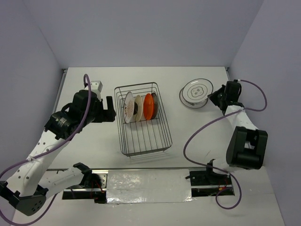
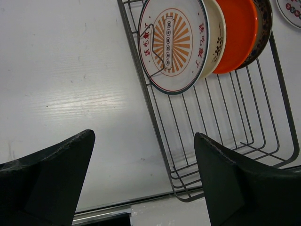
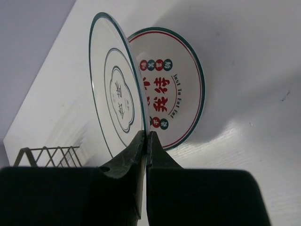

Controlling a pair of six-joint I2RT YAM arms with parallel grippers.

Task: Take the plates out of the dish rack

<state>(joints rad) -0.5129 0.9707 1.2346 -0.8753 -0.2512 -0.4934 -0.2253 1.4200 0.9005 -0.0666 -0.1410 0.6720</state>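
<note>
The dark wire dish rack [image 1: 146, 141] stands mid-table. In it several plates stand on edge: an orange-sunburst plate [image 1: 128, 107] [image 2: 171, 44], a cream plate [image 1: 138, 107] [image 2: 215, 42], a solid orange plate [image 1: 148, 106] [image 2: 235, 33] and a dark-rimmed plate [image 1: 154, 104] [image 2: 262, 28]. My left gripper [image 1: 110, 109] [image 2: 143, 136] is open and empty, just left of the rack. My right gripper [image 1: 214, 98] [image 3: 146, 136] is shut on the rim of a white teal-rimmed plate [image 1: 197, 89] [image 3: 115, 94]. It holds that plate just above a white plate with red marks [image 1: 188, 101] [image 3: 176, 94] lying on the table.
The rack's near half [image 2: 225, 117] holds only bare wires. The rack's corner shows in the right wrist view [image 3: 47, 155]. Walls close in the table at the back and sides. A metal strip [image 1: 146, 183] runs along the near edge between the arm bases.
</note>
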